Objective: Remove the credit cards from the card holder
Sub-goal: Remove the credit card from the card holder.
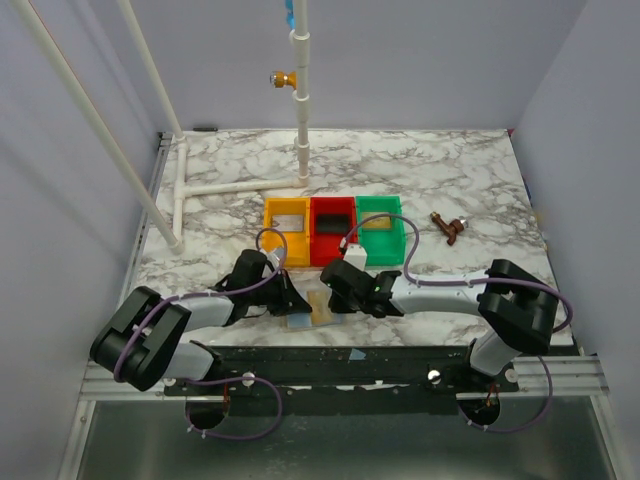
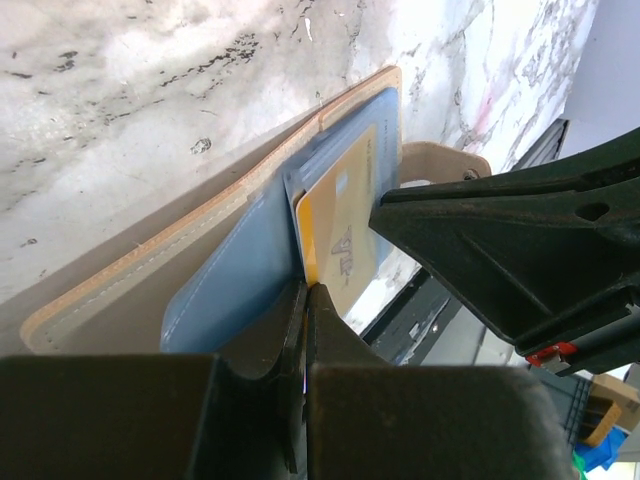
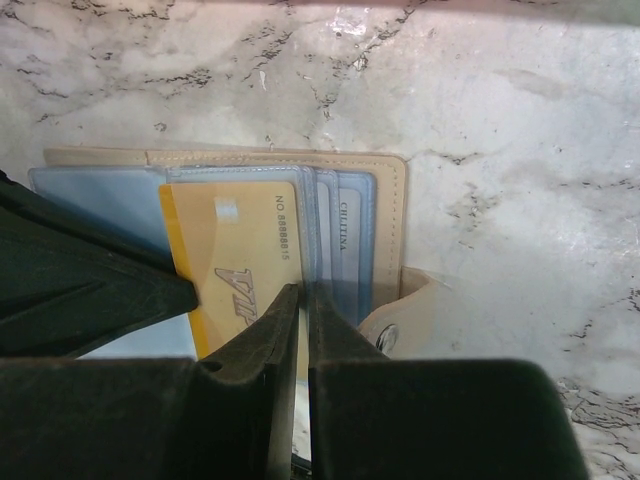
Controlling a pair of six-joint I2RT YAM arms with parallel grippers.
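Marble table (image 1: 450, 165): yellow tray (image 1: 285, 205), red tray (image 1: 318, 240) and green tray (image 1: 380, 204) in a touching row. Brown piece (image 1: 450, 228) right of the green tray, white pipe frame (image 1: 240, 187) rear left. Left gripper (image 1: 290, 300) and right gripper (image 1: 338, 293) meet over the card holder (image 1: 312, 314) near the front edge.

Left wrist: gold card (image 2: 345, 235), near corner hidden btwn fingers of left gripper (image 2: 305, 300), right side under right gripper (image 2: 378, 212). Card holder (image 2: 150, 270), near end cut off behind gripper body. Right wrist: left gripper blocks holder's left half, card's lower edge lost behind right fingers. Second card (image 3: 345, 240) is just a strip, print blurry. Top cam: holder mostly covered by both grippers. Contents of coloured trays (image 1: 333, 201) too small to ID.
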